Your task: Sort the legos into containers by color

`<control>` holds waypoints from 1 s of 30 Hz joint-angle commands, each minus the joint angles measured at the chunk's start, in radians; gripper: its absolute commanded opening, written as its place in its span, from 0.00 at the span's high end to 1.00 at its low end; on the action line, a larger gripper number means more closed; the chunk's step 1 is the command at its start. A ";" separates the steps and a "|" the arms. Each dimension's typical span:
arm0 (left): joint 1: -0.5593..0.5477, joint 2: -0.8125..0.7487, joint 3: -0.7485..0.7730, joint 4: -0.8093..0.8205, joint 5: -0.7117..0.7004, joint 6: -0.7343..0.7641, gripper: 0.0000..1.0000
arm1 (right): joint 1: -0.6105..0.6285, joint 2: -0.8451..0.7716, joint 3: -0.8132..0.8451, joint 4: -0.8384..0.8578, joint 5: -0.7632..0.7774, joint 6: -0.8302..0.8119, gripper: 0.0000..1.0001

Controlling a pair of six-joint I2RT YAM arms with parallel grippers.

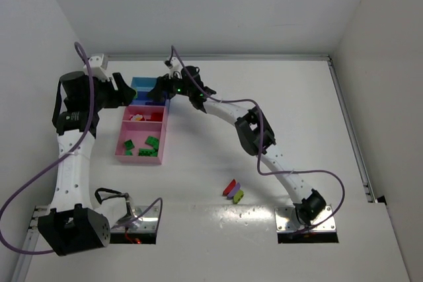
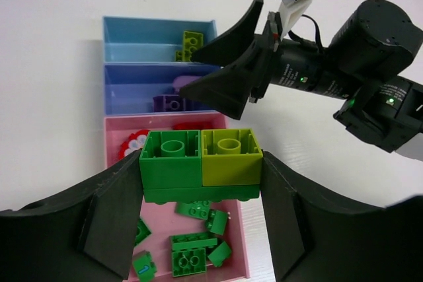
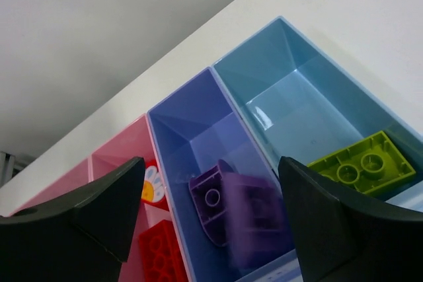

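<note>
The left gripper [image 2: 201, 164] is clamped on a stacked block [image 2: 198, 193], one finger pressed to each end: a green brick [image 2: 170, 156] against the left finger and a yellow-green brick [image 2: 230, 158] against the right, both seated on a green base plate. Below and beyond those fingers lies the large pink tray [image 2: 117, 142], with loose green bricks [image 2: 192, 255] in it. The right gripper [image 3: 210, 166] has its fingers spread wide with nothing between them, above the darker blue tray [image 3: 185, 123]. A purple brick [image 3: 238, 212] shows inside that tray, close beside the right finger and blurred, so whether it rests on the floor cannot be told. Just past the right finger, a yellow-green plate [image 3: 362, 163] lies in the light blue tray [image 3: 291, 77]. By the left finger, a red brick [image 3: 157, 252] sits in a pink compartment [image 3: 112, 156]. Well apart from both grippers, three small bricks [image 1: 232, 190] lie on the table.
</note>
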 commanded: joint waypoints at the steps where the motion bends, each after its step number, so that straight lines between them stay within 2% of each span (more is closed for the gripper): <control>1: 0.018 0.007 -0.001 0.047 0.089 -0.059 0.99 | -0.008 -0.101 -0.059 0.020 -0.036 -0.039 0.17; 5: 0.018 0.029 -0.001 0.083 0.149 -0.122 0.99 | -0.031 -0.216 -0.132 -0.004 -0.102 -0.039 0.17; 6: 0.018 0.029 -0.012 0.096 0.190 -0.139 0.99 | -0.046 -0.254 -0.203 -0.004 -0.117 -0.030 0.17; 10: -0.052 0.059 -0.051 0.163 0.221 -0.217 0.99 | -0.104 -0.495 -0.436 -0.059 -0.200 -0.069 0.17; 11: -0.072 0.059 -0.064 0.206 0.221 -0.246 0.99 | -0.115 -0.598 -0.482 -0.079 -0.215 -0.080 0.17; 14: -0.152 0.059 -0.114 0.274 0.175 -0.298 0.99 | -0.147 -0.766 -0.683 -0.188 -0.225 -0.138 0.17; 15: -0.173 0.059 -0.124 0.316 0.151 -0.335 0.99 | -0.147 -0.888 -0.785 -0.222 -0.211 -0.170 0.17; 16: -0.193 0.075 -0.134 0.337 0.136 -0.358 0.99 | -0.147 -0.950 -0.833 -0.262 -0.194 -0.239 0.17; 19: -0.261 0.113 -0.177 0.421 0.077 -0.473 1.00 | -0.159 -1.163 -1.002 -0.389 -0.101 -0.287 0.17; 22: -0.318 0.157 -0.186 0.441 0.008 -0.588 1.00 | -0.202 -1.285 -1.166 -0.389 -0.044 -0.234 0.17; 24: -0.353 0.228 -0.186 0.450 -0.050 -0.660 1.00 | -0.274 -1.371 -1.298 -0.359 -0.031 -0.128 0.17; 30: -0.416 0.306 -0.104 0.450 -0.151 -0.746 1.00 | -0.317 -1.406 -1.378 -0.259 -0.060 0.061 0.16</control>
